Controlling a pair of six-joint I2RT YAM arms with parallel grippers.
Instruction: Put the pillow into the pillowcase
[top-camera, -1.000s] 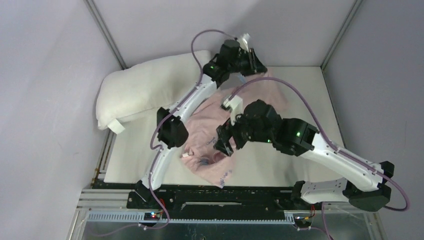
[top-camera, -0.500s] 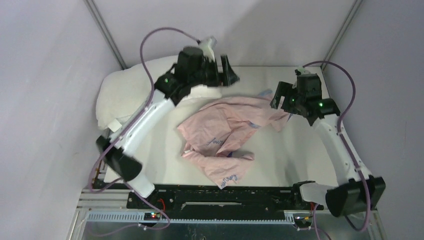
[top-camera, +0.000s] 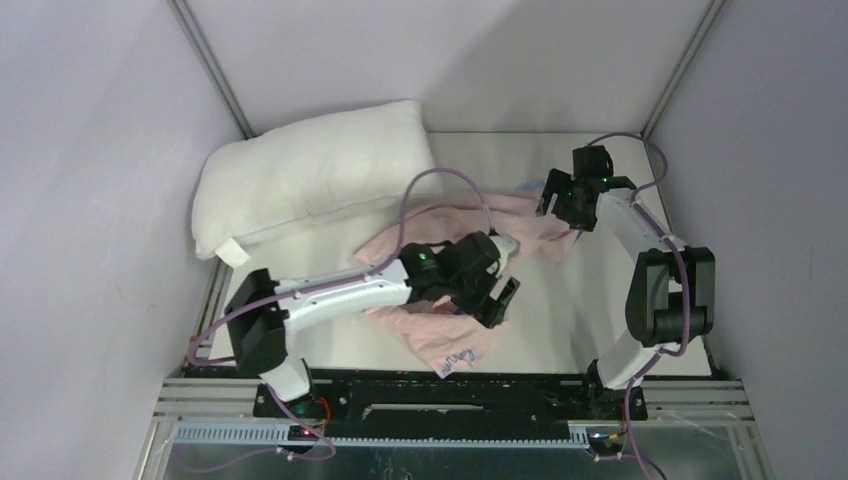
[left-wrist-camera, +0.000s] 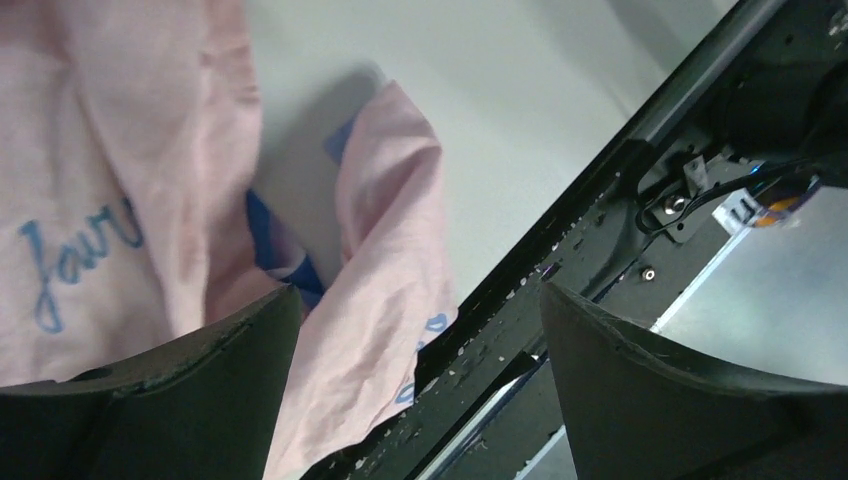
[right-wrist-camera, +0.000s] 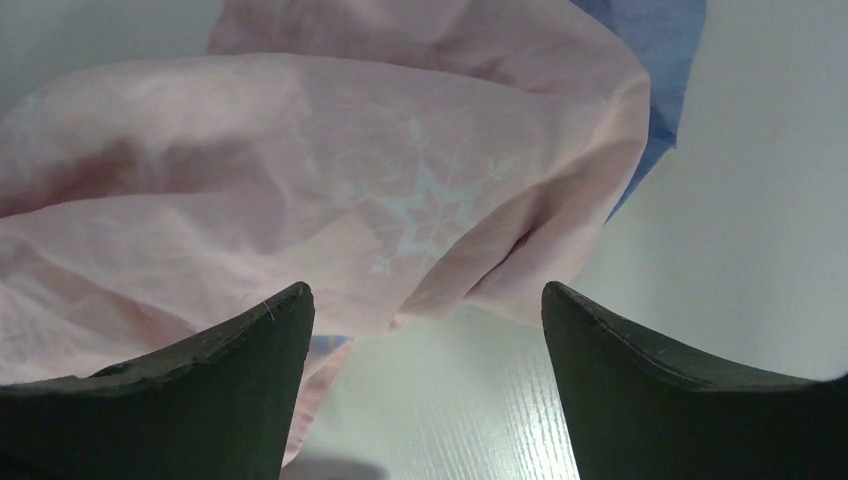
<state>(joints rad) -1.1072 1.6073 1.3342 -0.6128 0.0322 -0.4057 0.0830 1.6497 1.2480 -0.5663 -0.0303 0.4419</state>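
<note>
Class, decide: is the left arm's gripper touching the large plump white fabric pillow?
Apart. The top external view shows the left gripper above the crumpled pale pink fabric pillowcase, with clear space separating it from the pillow at the far left.

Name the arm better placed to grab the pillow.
Left, probably. The pillow lies far left; the open left gripper hangs over the pillowcase, nearer it, while the right gripper sits at its far-right edge.
</note>
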